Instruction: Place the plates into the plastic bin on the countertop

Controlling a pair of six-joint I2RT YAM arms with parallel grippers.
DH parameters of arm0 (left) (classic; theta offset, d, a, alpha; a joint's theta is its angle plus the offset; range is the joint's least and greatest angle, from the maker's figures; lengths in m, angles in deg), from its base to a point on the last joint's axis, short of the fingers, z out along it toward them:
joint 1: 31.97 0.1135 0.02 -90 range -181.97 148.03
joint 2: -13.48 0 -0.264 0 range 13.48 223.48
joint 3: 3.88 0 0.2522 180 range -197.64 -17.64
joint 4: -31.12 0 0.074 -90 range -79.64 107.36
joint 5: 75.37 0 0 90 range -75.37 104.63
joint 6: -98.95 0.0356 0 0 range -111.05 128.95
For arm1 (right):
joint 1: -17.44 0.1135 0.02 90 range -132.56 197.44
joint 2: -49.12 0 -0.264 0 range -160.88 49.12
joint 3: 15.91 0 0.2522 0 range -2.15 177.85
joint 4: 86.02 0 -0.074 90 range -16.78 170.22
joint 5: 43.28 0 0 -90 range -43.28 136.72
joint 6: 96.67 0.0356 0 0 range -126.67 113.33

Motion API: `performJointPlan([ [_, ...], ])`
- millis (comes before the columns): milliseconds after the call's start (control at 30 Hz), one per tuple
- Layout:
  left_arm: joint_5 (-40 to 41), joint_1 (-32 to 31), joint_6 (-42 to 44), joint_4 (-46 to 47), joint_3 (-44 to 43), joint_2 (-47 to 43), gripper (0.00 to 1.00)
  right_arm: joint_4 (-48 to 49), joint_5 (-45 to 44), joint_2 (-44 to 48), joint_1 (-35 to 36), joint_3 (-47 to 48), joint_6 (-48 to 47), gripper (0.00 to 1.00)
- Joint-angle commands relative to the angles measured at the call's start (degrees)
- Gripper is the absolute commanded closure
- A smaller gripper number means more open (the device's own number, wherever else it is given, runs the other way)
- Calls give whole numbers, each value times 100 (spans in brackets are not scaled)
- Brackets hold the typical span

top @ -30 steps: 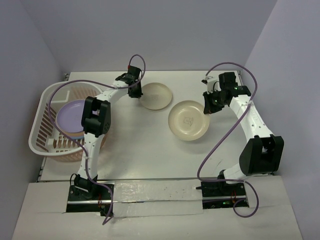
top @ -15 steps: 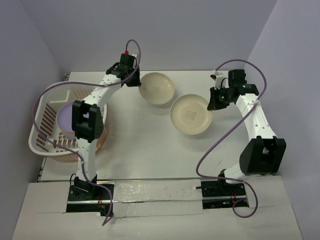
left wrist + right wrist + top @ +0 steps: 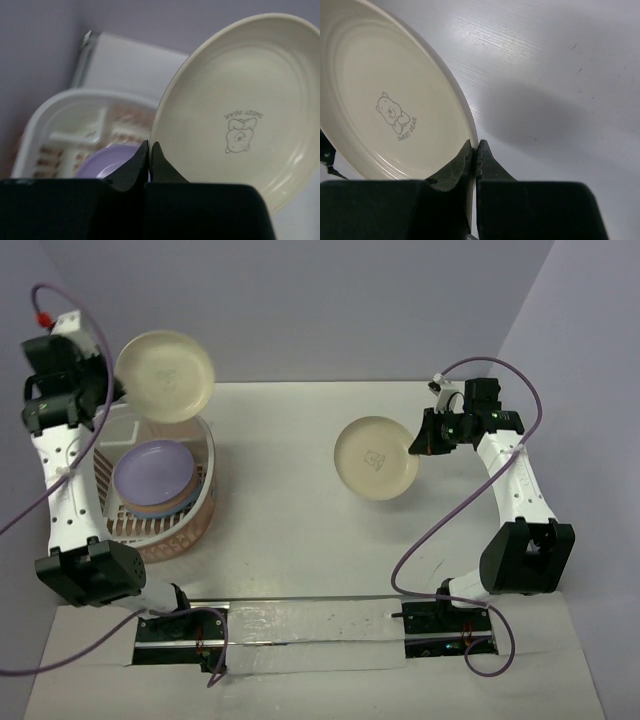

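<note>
My left gripper (image 3: 108, 392) is shut on the rim of a cream plate (image 3: 165, 375) and holds it high above the far end of the plastic bin (image 3: 200, 502). In the left wrist view that plate (image 3: 240, 115) shows a bear mark, with the bin (image 3: 60, 107) below. A lilac plate (image 3: 152, 475) tops a stack inside the bin. My right gripper (image 3: 418, 436) is shut on the rim of a second cream plate (image 3: 375, 457), lifted above the countertop (image 3: 290, 530). It also shows in the right wrist view (image 3: 385, 100).
Lilac-grey walls (image 3: 330, 310) close in the back and both sides. The bin stands at the left edge of the countertop. Purple cables loop off both arms.
My left arm has swung far left and up, carrying its cream plate from the table's middle to above the bin. My right gripper has lifted its plate slightly.
</note>
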Motion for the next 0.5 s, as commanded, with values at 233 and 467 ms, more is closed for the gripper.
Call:
performJointPlan([
  [233, -843, 1904, 2137, -893, 1794, -807, 100, 634, 41, -438, 978, 806, 666, 100],
  [467, -799, 1976, 2138, -437, 2219, -362, 100, 653, -126, -814, 1650, 1340, 816, 100],
])
